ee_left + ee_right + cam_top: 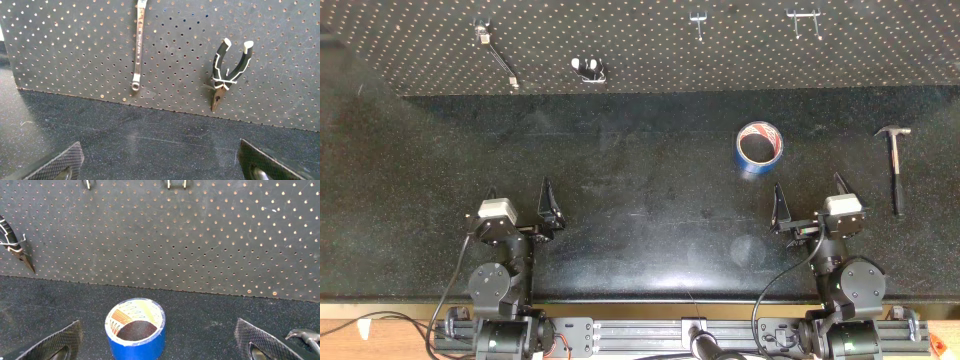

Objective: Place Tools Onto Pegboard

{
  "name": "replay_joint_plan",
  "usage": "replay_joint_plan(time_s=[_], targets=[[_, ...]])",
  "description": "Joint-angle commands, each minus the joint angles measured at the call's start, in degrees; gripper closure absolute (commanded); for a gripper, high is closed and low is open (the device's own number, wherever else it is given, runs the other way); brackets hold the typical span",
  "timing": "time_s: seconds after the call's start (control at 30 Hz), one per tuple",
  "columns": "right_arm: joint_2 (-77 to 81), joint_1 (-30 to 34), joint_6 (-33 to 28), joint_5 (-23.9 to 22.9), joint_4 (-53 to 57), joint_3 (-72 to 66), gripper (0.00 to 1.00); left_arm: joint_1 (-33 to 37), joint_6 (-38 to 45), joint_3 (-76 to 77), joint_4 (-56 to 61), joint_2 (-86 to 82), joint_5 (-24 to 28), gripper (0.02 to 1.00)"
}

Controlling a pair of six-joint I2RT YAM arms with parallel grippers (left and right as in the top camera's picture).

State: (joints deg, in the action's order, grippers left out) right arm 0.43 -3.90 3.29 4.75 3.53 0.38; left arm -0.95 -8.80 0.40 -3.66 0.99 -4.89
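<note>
A wrench (497,55) (138,47) and black-and-white pliers (589,69) (226,70) hang on the pegboard (640,40). A blue tape roll (759,147) (135,329) stands on the black table, just ahead of my right gripper (810,207) (160,347), which is open and empty. A hammer (895,165) lies flat at the far right; its head (303,336) shows beside the right finger. My left gripper (518,205) (160,167) rests open and empty near the table's front left, facing the hung tools.
Two empty metal hooks (698,20) (805,20) stick out of the pegboard's right half, above the tape. The black tabletop (640,190) lies bare between the two arms.
</note>
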Motion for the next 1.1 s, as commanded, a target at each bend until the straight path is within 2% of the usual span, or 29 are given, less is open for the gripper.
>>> replay_joint_plan(time_s=[0.03, 0.6, 0.67, 0.73, 0.8, 0.97, 1.0, 1.07, 1.1], targets=[[-0.37, -0.37, -0.81, 0.15, 0.31, -0.15, 0.003, -0.20, 0.74, -0.09, -0.46, -0.81, 0.02, 0.023], [-0.37, -0.37, -0.85, 0.13, 0.33, -0.15, 0.003, -0.20, 0.74, -0.09, -0.46, -0.79, 0.02, 0.023], [-0.15, -0.37, -0.79, -1.11, -1.27, -0.15, 0.001, -0.20, 0.74, -0.09, -0.46, -0.79, 0.02, 0.023], [5.88, -0.37, -0.13, -1.11, -9.01, 2.08, 0.003, -0.20, 0.74, -0.09, -0.46, -0.81, 0.00, 0.020], [11.47, -0.37, -0.11, -1.11, -8.76, 6.71, 0.003, -0.20, 0.74, -0.09, -0.46, -0.81, 0.02, 0.023], [29.55, -1.53, 0.17, -1.09, 3.30, 24.94, 0.003, -0.20, 0.74, -0.09, -0.46, -0.79, 0.02, 0.023], [32.52, -2.43, 2.69, -1.09, 5.79, 27.80, 0.003, -0.20, 0.74, -0.09, -0.46, -0.79, 0.02, 0.023], [38.40, -4.55, 3.76, -1.01, 6.73, 31.19, 0.003, -0.20, 0.74, -0.09, -0.46, -0.81, 0.00, 0.023], [41.55, -5.44, 3.76, 0.76, 6.73, 32.30, 0.003, -0.20, 0.74, -0.09, -0.46, -0.79, 0.02, 0.023]])
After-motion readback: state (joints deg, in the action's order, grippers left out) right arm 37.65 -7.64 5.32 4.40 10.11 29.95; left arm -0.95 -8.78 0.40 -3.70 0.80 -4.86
